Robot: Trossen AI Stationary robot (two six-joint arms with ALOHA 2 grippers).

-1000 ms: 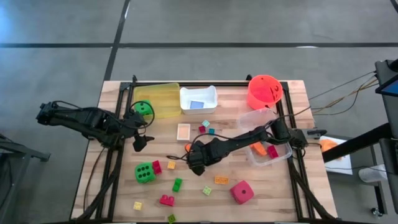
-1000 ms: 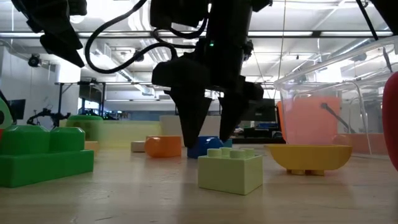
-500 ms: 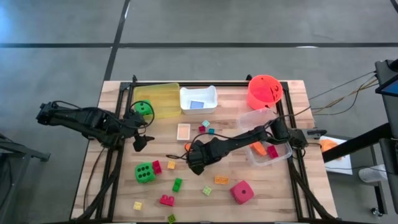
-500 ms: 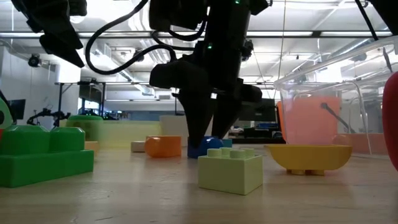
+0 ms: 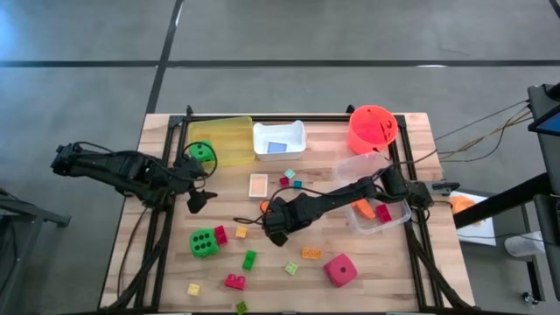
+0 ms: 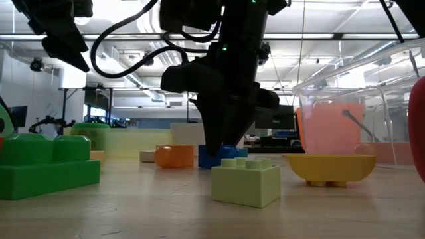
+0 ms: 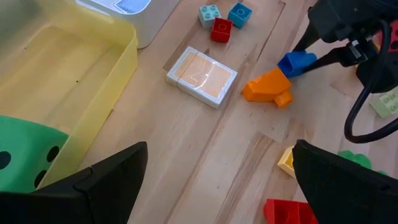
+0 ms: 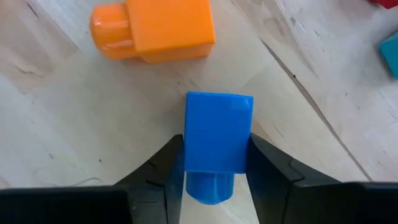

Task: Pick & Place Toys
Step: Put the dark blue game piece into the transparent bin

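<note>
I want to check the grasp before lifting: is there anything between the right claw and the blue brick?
Nothing visible. The right claw has its fingers against both sides of the blue brick, which sits on the table. The orange piece lies just beyond the brick, apart from it and outside the grip.

Blue brick's (image 8: 217, 140) lower end — between jaws

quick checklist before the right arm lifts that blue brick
1. Right gripper fingers on both sides of the blue brick: ok.
2. Grip firm enough to lift: cannot tell.
3. Orange piece apart from the brick: ok.
4. Brick off the table: not ok, it sits on the wood.
5. Left gripper open and away, near the yellow tray: ok.
6. Clear tray has room: ok.
</note>
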